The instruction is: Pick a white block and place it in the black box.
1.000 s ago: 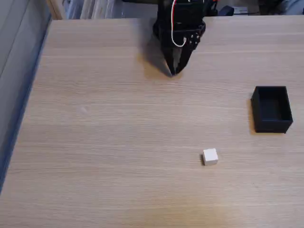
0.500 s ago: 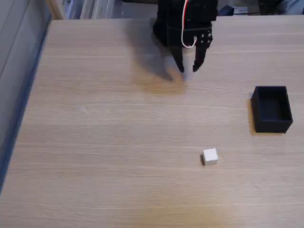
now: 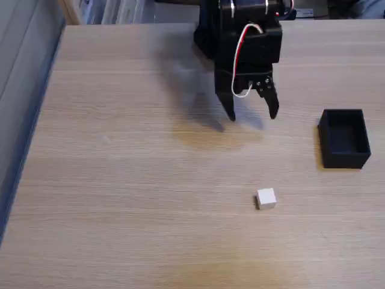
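The white block [image 3: 266, 198], a small cube, rests on the wooden table at the lower right of the fixed view. The black box [image 3: 343, 138] stands open-topped near the right edge, apart from the block. My black gripper [image 3: 252, 114] hangs above the table in the upper middle, open, its two fingers spread wide with nothing between them. It is well above and slightly left of the block in the picture, and left of the box.
The wooden table [image 3: 132, 180] spreads wide and bare to the left and front. A grey wall or panel [image 3: 18, 66] runs along the left edge. Clutter [image 3: 120, 9] sits beyond the table's far edge.
The gripper went from shut to wide open. The arm reached forward and to the right across the table, toward the block. Block and box stayed put.
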Motion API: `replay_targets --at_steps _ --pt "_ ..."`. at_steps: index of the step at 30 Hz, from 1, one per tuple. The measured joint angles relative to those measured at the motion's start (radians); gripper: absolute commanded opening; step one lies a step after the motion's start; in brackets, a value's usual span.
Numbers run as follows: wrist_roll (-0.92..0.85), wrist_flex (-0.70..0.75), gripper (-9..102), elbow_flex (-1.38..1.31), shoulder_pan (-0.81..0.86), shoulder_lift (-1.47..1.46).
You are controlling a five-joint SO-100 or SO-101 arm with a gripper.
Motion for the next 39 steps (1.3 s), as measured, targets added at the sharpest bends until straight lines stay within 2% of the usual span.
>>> replay_targets --at_steps 27,39 --pt "0.1 -0.04 34 -0.6 -0.029 -0.624" --pt "0.11 0.02 34 -0.828 -0.043 -0.799"
